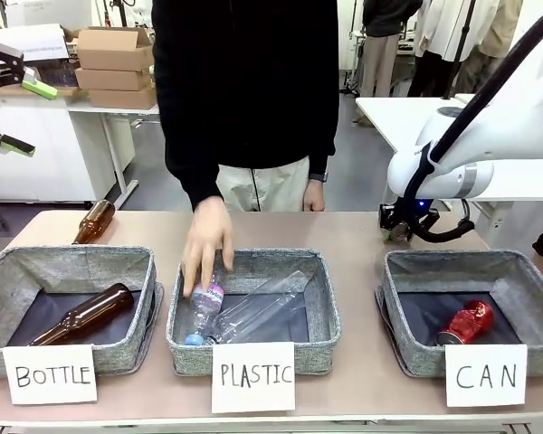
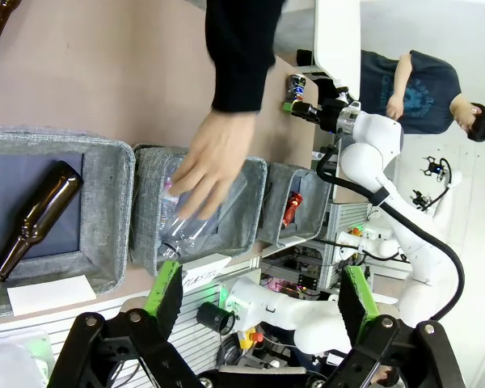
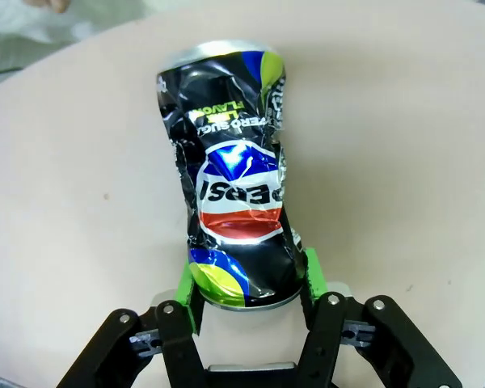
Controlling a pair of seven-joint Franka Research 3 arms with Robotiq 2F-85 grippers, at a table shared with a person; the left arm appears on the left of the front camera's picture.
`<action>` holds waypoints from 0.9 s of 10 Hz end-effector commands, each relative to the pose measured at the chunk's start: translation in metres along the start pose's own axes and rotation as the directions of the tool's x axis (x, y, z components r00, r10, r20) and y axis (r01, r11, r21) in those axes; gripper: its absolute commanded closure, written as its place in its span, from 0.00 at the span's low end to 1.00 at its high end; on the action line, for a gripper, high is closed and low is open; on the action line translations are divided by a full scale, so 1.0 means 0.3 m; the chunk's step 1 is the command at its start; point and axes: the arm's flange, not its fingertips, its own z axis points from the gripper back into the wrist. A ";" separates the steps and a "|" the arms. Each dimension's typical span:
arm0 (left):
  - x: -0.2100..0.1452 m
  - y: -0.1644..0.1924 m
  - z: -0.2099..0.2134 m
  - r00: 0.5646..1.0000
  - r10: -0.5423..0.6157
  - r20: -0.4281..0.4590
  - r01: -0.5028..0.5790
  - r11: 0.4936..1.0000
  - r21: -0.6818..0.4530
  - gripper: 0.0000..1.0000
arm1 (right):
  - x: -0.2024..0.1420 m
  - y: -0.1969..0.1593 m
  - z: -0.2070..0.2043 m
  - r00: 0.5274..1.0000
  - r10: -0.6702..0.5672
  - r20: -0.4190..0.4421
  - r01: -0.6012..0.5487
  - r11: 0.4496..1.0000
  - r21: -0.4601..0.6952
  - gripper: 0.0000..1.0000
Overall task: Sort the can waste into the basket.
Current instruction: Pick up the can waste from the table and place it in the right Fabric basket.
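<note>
One black can, light and crushable, is clamped at one end by right jaws; left jaws are spread.

I am viewing the dark can as glossy, crumpled metal; the basket, coarse grey cloth; the bench, smooth matt.

Setting: robotics lab. Tan work table with handwritten sorting cards along its near edge; white robot arm over its right end. Behind the table, left: stacked cardboard boxes on a white bench. Behind, right: another white table, people standing.
</note>
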 end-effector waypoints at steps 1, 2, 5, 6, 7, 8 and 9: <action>-0.002 -0.001 0.010 1.000 0.002 -0.005 -0.002 1.000 0.008 0.00 | -0.035 -0.012 0.158 0.998 0.034 0.047 -0.033 0.999 -0.012 1.00; -0.002 -0.001 0.010 1.000 0.002 -0.005 -0.002 1.000 0.008 0.00 | -0.095 -0.035 0.317 0.994 0.086 0.072 -0.087 0.996 0.010 1.00; -0.002 -0.001 0.010 1.000 0.002 -0.005 -0.002 1.000 0.008 0.00 | -0.366 -0.131 0.679 0.953 0.301 -0.031 -0.293 0.944 0.151 1.00; -0.002 -0.001 0.010 1.000 0.002 -0.005 -0.002 1.000 0.008 0.00 | -0.466 -0.165 0.739 0.917 0.392 -0.071 -0.375 0.910 0.176 1.00; -0.002 -0.001 0.010 1.000 0.002 -0.005 -0.002 1.000 0.008 0.00 | -0.564 -0.197 0.772 0.864 0.496 -0.084 -0.474 0.859 0.195 1.00; -0.002 -0.001 0.010 1.000 0.002 -0.005 -0.002 1.000 0.008 0.00 | -0.643 -0.220 0.783 0.822 0.562 -0.094 -0.538 0.819 0.197 1.00; -0.002 -0.001 0.010 1.000 0.002 -0.005 -0.002 1.000 0.008 0.00 | -0.701 -0.244 0.776 0.744 0.663 -0.080 -0.628 0.736 0.253 1.00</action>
